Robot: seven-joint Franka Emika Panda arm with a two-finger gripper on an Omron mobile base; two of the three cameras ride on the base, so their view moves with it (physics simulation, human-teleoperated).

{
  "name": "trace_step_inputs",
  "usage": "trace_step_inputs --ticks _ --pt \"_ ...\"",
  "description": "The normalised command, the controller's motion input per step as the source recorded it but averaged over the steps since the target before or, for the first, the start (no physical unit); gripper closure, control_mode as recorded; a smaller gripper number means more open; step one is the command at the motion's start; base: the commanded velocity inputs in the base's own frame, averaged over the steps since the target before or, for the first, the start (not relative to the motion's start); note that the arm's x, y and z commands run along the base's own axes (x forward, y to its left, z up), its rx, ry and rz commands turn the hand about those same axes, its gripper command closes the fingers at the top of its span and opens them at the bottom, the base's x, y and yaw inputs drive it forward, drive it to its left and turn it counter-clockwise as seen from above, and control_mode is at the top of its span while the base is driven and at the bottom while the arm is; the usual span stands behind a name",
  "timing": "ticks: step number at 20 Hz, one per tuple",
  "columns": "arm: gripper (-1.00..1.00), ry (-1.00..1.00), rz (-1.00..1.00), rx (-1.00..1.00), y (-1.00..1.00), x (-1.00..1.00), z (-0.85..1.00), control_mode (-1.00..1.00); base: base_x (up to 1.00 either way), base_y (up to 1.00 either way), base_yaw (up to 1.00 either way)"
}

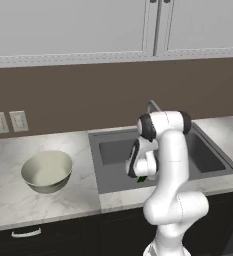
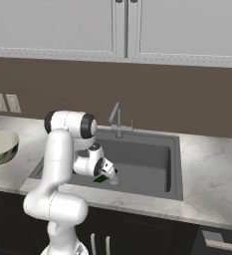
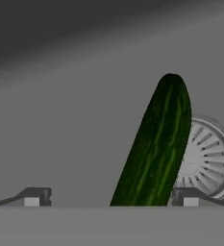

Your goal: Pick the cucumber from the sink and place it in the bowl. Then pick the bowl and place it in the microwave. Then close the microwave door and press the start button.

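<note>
A dark green cucumber lies on the floor of the grey sink, next to the round drain. My gripper is low inside the basin, open wide. Its fingertips stand on either side of the cucumber's near end, which sits closer to the right finger; no contact shows. From the base views the hand hides most of the cucumber, leaving a green sliver. The pale cream bowl stands upright and empty on the counter left of the sink. The microwave and its door are out of view.
A slim metal faucet rises behind the basin. White marble counter runs on both sides of the sink. Two wall outlets sit above the bowl's side, and upper cabinets hang overhead.
</note>
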Motion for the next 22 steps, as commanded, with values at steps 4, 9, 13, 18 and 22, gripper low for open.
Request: trace_step_inputs --ticks 4,9,13,18,22 --pt "-1.0 0.0 0.0 0.0 -0.03 0.28 -0.42 -1.0 0.0 0.0 0.0" --pt "-1.0 0.0 0.0 0.0 -0.01 0.0 -0.2 -1.0 0.0 0.0 0.0" --pt "1.0 -0.01 0.0 0.0 0.0 -0.17 -0.01 -1.0 0.0 0.0 0.0" --pt "1.0 -0.13 0.0 0.0 0.01 -0.25 0.38 -1.0 0.0 0.0 0.0" --pt "1.0 -0.05 0.07 0.0 0.19 -0.01 0.99 -1.0 0.0 0.0 0.0"
